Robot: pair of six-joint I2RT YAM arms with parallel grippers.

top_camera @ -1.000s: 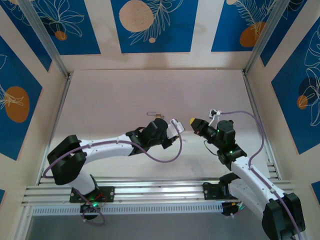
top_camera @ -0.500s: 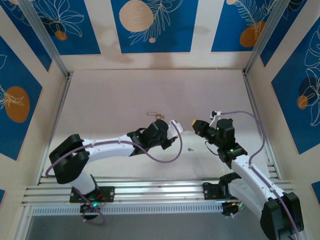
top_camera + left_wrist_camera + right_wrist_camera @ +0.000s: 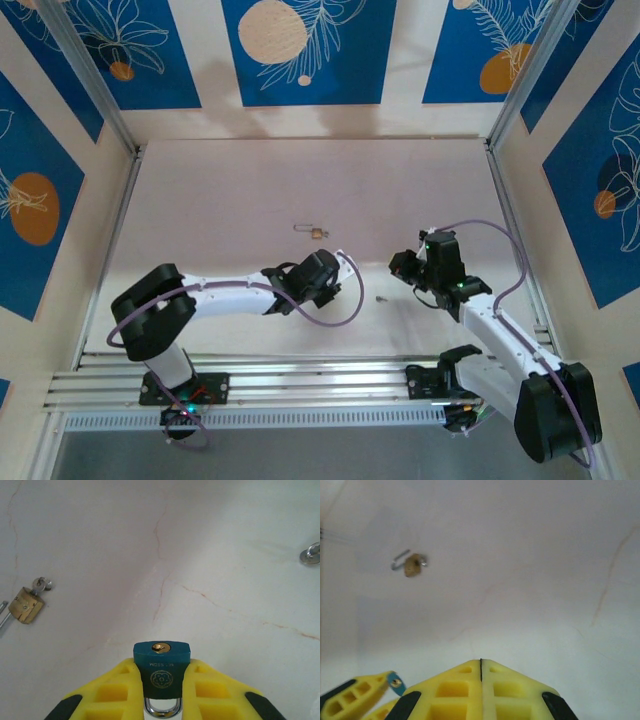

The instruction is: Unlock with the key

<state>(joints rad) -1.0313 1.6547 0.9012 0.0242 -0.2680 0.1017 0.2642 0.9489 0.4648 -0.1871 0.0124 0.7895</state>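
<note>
My left gripper (image 3: 161, 663) is shut on a teal padlock (image 3: 161, 679), its yellow fingers on the body's two sides, the brass keyhole facing out and the steel shackle back between the jaws. In the top view the left gripper (image 3: 332, 268) hangs low over the table's middle. A small silver key (image 3: 380, 298) lies loose on the table between the two arms, and it also shows as the key (image 3: 310, 554) at the right edge of the left wrist view. My right gripper (image 3: 398, 263) is shut with nothing visible between its pads (image 3: 480, 661). The teal padlock (image 3: 395, 682) peeks in at its lower left.
A brass padlock (image 3: 316, 232) with a key stuck in it lies farther back on the table; it is the brass padlock (image 3: 27, 605) on the left and the brass padlock (image 3: 412, 565) at upper left. Metal rails (image 3: 300, 385) run along the near edge.
The two grippers, close together a second ago, have drawn apart: the left pulled back and down with the padlock, the right backed off to the right. The small key now lies on the table.
</note>
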